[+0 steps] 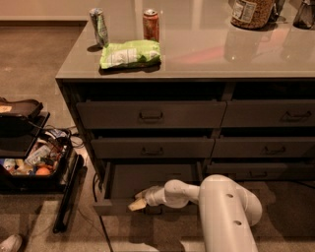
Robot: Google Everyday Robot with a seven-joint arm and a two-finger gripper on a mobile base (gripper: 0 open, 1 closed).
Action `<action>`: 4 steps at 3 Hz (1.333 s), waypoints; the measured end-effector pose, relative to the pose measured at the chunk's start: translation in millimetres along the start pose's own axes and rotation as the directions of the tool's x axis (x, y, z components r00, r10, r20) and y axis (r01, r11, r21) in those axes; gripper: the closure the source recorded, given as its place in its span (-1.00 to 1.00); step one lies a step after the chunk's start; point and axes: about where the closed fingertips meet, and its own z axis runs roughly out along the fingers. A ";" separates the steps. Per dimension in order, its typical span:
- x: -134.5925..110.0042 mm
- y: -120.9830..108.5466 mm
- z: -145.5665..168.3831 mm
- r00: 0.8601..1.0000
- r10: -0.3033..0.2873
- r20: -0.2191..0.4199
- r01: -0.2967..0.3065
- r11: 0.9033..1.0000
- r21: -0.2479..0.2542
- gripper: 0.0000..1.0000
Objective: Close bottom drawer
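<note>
Tool: the tool (pixel 138 203) is low down near the floor, its tan, wedge-shaped tip pointing left at the upper edge of the pulled-out drawer's front; it is released and opening; whether it touches the front I cannot tell.
Arm: a smooth, rounded, off-white arm (pixel 226 211) runs from the tool to the right and down, and covers the right part of the drawer front.
Bottom drawer: the bottom drawer (pixel 110 207) is right at the tool, drawn well out of the wider left column; wide, shallow, dark grey-brown, with flat matte walls.
Drawers above the tool: the middle drawer (pixel 152 147) and the top drawer (pixel 150 114) are pushed in, each flat-fronted with a small central metal pull.
Right of the tool: the right-hand column of drawers (pixel 266 147), all in.
Desk top, high above the tool: the desk (pixel 206 54) has a glossy grey surface; on it lie a crinkled green bag (pixel 129 53), a red can (pixel 151 24), a silver-green can (pixel 100 27) and, far right, a jar (pixel 252 12).
Left of the tool: a black bin (pixel 34 167) full of small items, on brown carpet (pixel 34 59).
Just left of the drawer: a black bar (pixel 66 197) lies on the floor, apart from the drawer.
</note>
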 end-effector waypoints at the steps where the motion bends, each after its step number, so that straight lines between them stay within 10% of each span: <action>1: -4.5 1.2 -3.4 1.000 0.000 0.001 0.000 1.000 0.001 -0.77; 4: -34.7 -33.3 16.0 0.997 -0.037 0.071 0.032 0.997 0.068 -1.00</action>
